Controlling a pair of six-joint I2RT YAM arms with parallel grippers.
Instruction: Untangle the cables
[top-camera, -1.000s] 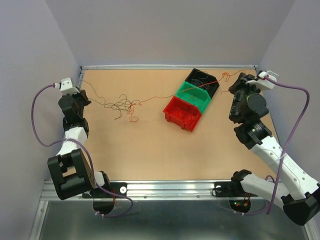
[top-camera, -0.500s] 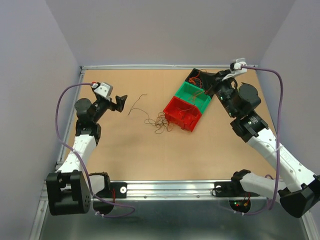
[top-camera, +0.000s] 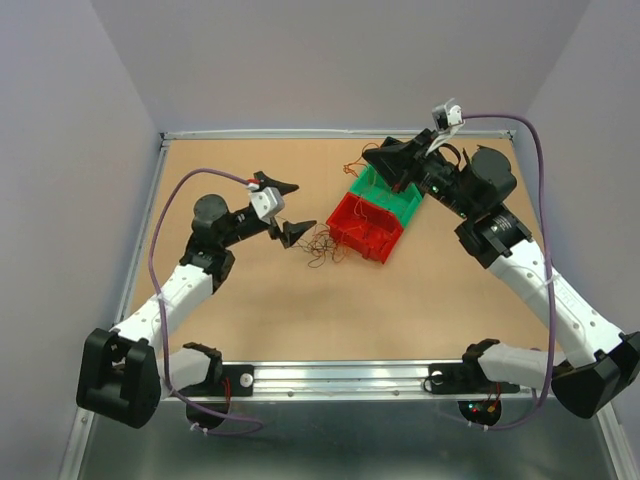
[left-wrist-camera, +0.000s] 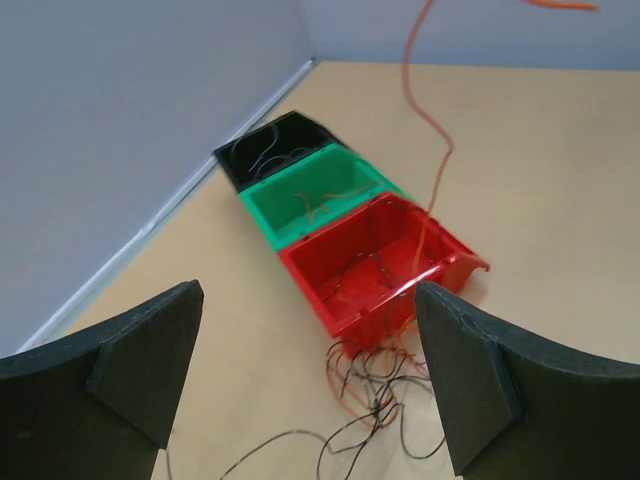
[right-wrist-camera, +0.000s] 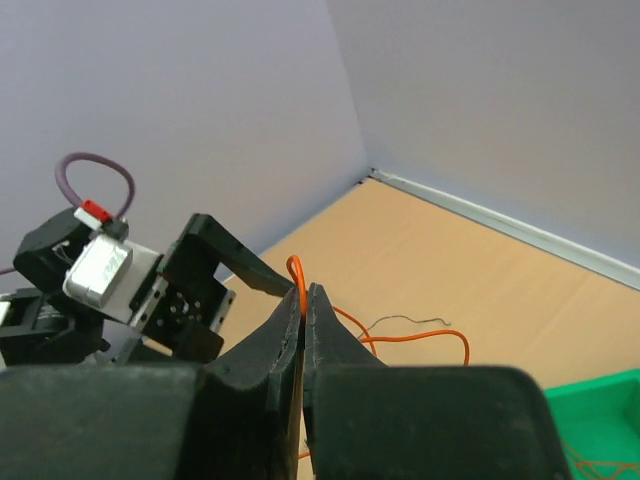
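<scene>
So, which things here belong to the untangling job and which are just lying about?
Job: tangle of cables; orange cable, pinched by the right gripper; left gripper, jaws open.
Lying about: red bin, green bin, black bin, stray strands inside.

Orange-brown cables (left-wrist-camera: 375, 380), red bin (left-wrist-camera: 312, 285), green bin (left-wrist-camera: 350, 178), black bin (left-wrist-camera: 300, 128)

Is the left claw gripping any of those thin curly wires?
No, the left gripper is wide open and empty; the wire tangle lies on the table beyond it.
</scene>
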